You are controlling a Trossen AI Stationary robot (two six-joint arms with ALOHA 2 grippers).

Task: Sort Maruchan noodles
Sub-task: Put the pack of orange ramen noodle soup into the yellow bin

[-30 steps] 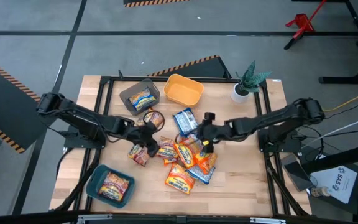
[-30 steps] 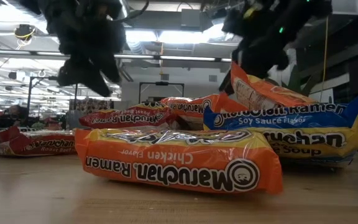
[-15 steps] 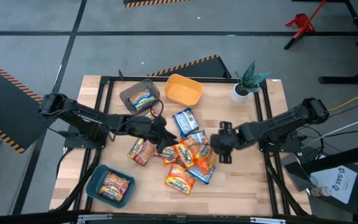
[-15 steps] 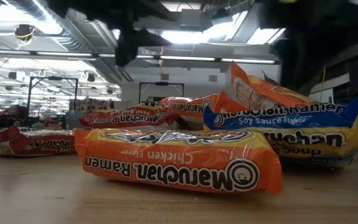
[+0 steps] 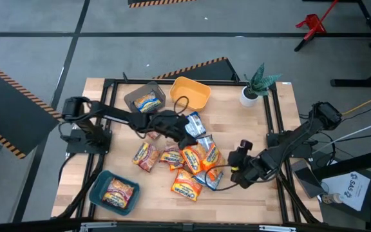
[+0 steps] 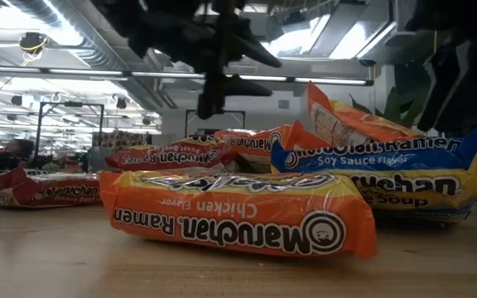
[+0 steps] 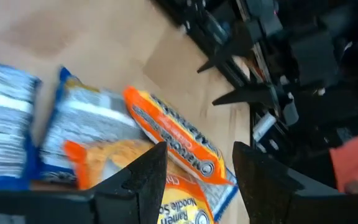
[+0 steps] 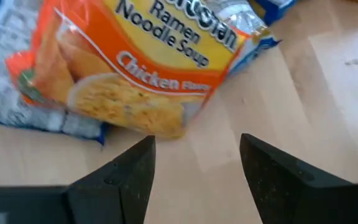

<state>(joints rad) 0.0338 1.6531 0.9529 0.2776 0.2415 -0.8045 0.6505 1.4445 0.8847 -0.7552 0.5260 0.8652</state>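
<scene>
Several Maruchan noodles packets lie heaped mid-table: a blue one [image 5: 192, 122], orange ones [image 5: 195, 158] [image 5: 185, 185], and red ones [image 5: 145, 156]. One more packet lies in the grey bin [image 5: 145, 100] and another in the teal bin [image 5: 114, 192]. My left gripper [image 5: 190, 135] hovers open over the far side of the heap, an orange packet [image 7: 173, 134] ahead of its fingers. My right gripper [image 5: 234, 175] hangs open over bare wood at the heap's near right, close by an orange chicken packet [image 8: 135, 74]. Neither gripper holds anything.
An empty yellow bin [image 5: 190, 92] stands at the far middle beside the grey one. A potted plant [image 5: 253, 87] is at the far right. A black frame rail [image 5: 277, 129] runs along the table's right side. Bare wood [image 5: 243, 122] shows right of the heap.
My left gripper has swung toward the table's right, from beside the red packets to above the heap, and has tipped up nearer to level. My right gripper has drawn back from the heap's middle toward the near right, rolling as it went. The packets have stayed put.
</scene>
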